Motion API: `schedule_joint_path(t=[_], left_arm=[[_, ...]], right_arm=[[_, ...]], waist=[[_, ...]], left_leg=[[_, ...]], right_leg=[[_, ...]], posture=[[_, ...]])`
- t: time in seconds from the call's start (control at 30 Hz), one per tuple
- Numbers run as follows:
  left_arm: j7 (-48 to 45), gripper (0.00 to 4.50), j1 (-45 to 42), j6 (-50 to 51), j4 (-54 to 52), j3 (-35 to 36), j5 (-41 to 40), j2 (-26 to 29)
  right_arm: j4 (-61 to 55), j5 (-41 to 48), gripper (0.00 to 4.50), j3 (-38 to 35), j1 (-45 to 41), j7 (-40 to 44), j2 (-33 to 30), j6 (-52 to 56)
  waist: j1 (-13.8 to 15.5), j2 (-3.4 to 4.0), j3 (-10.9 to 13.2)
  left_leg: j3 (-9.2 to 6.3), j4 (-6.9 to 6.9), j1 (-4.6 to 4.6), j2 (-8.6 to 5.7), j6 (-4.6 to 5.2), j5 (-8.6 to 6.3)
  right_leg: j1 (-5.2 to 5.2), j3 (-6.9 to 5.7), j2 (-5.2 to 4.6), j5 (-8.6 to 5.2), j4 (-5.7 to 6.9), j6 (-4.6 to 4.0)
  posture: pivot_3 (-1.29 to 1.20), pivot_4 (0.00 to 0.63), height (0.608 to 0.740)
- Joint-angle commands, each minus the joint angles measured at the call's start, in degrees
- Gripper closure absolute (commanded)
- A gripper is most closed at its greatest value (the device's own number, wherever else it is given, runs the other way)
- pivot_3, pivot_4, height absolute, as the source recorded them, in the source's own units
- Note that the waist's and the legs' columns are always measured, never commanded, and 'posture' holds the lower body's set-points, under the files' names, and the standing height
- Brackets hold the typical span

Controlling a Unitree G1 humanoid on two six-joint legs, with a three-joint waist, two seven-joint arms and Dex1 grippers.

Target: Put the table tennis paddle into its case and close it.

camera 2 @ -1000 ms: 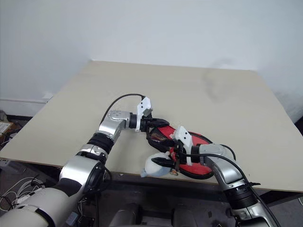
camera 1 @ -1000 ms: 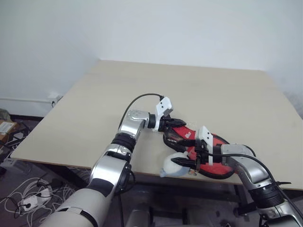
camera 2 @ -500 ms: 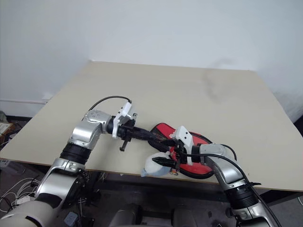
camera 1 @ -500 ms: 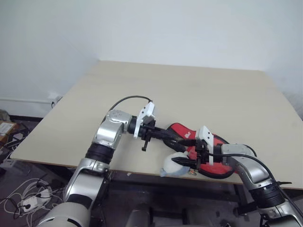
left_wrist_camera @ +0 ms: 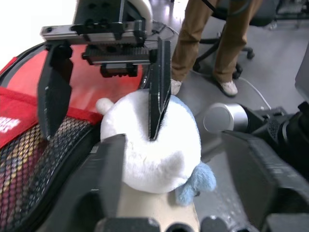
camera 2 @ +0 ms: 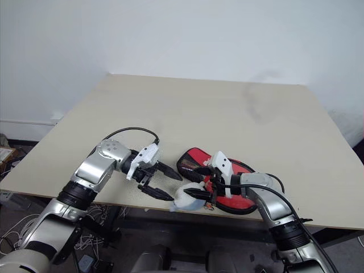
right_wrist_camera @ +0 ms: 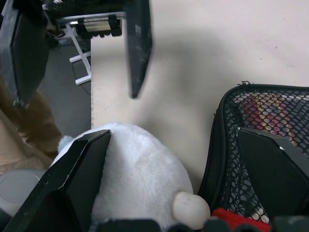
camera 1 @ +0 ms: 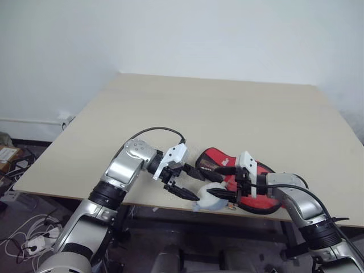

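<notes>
The case (camera 1: 215, 160), a red and black pouch with a mesh face and black zipper rim (right_wrist_camera: 216, 145), lies near the table's front edge. The table tennis paddle is hidden. My right gripper (camera 1: 215, 182) stands open over the case's near end, one finger over a small white soft lump (camera 1: 207, 201), the other over the case's mesh. My left gripper (camera 1: 190, 182) is open and holds nothing, just left of the lump and pointing at it. The left wrist view shows the lump (left_wrist_camera: 154, 150), the case (left_wrist_camera: 34, 145) and the right gripper's fingers (left_wrist_camera: 158, 87).
The lump sits right at the front edge of the beige table (camera 1: 227, 114), partly overhanging it. A person's legs in brown trousers (left_wrist_camera: 193, 38) stand on the floor beyond that edge. Cables lie on the floor at the left (camera 1: 34, 242).
My left gripper, shut at the case's far left end a second ago, drew back toward the table's front edge and has now opened. The right gripper stayed put.
</notes>
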Motion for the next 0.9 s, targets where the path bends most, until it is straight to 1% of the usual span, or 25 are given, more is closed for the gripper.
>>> schedule_joint_path(t=[0.03, 0.2, 0.33, 0.47, 0.57, 0.83, 0.9], left_arm=[[1.55, 0.07, -0.95, -3.08, -0.22, -0.98, 1.96, -0.52], [4.33, 0.07, -1.28, -5.96, 2.16, -2.69, 5.11, -2.09], [5.39, 0.07, -1.56, -6.31, 3.34, -3.38, 5.67, -3.93], [7.72, 0.07, -2.33, -8.93, 6.41, -4.28, 7.78, -5.93], [7.57, 0.07, -2.6, -9.17, 7.26, -4.73, 8.0, -7.02], [5.67, 0.07, -3.23, -9.4, 8.96, -6.53, 9.22, -7.54], [5.33, 0.42, -3.41, -9.39, 9.25, -6.67, 9.26, -7.57]], right_arm=[[0.37, -0.29, 0.0, -0.3, -1.01, -0.1, -0.14, -0.83], [0.69, -0.33, 0.0, -0.23, -1.28, -0.05, -0.02, -1.02], [0.89, -0.42, 0.0, -0.17, -1.44, 0.06, -0.02, -1.16], [1.17, -0.46, 0.0, -0.15, -1.62, 0.15, -0.08, -1.31], [1.24, -0.51, 0.0, -0.15, -1.7, 0.14, -0.11, -1.36], [1.25, -0.61, 0.0, -0.44, -1.83, -0.08, -0.19, -1.52], [1.21, -0.6, 0.0, -0.53, -1.87, -0.1, -0.21, -1.51]], waist=[[0.0, 0.0, 0.0], [0.0, 0.0, 0.0], [0.0, 0.0, 0.0], [0.01, 0.0, -0.01], [0.01, 0.0, -0.01], [0.01, 0.0, -0.01], [0.0, 0.0, -0.01]], left_leg=[[0.01, 0.0, 0.0, 0.0, 0.0, 0.0], [0.02, 0.01, 0.0, 0.0, 0.0, 0.0], [0.02, 0.02, 0.01, 0.0, 0.0, 0.0], [0.01, 0.04, 0.01, 0.0, 0.0, 0.0], [0.02, 0.03, 0.0, 0.0, 0.01, 0.0], [0.02, 0.05, 0.01, 0.0, 0.01, 0.01], [0.02, 0.07, 0.01, 0.0, 0.01, 0.0]], right_leg=[[0.01, 0.01, 0.0, 0.0, 0.0, 0.0], [0.01, 0.0, 0.01, 0.0, 0.01, 0.0], [0.02, 0.0, 0.01, 0.0, 0.01, 0.0], [0.01, -0.01, 0.0, 0.0, 0.01, 0.0], [0.04, 0.0, 0.01, 0.0, 0.01, 0.0], [0.06, 0.0, 0.01, 0.01, 0.02, 0.0], [0.05, 0.0, 0.01, 0.01, 0.02, 0.0]], posture=[[0.0, 0.0, 0.74], [0.0, 0.0, 0.74], [0.0, 0.0, 0.74], [0.0, 0.0, 0.74], [0.0, 0.0, 0.74], [0.0, 0.0, 0.74], [0.0, 0.0, 0.74]])
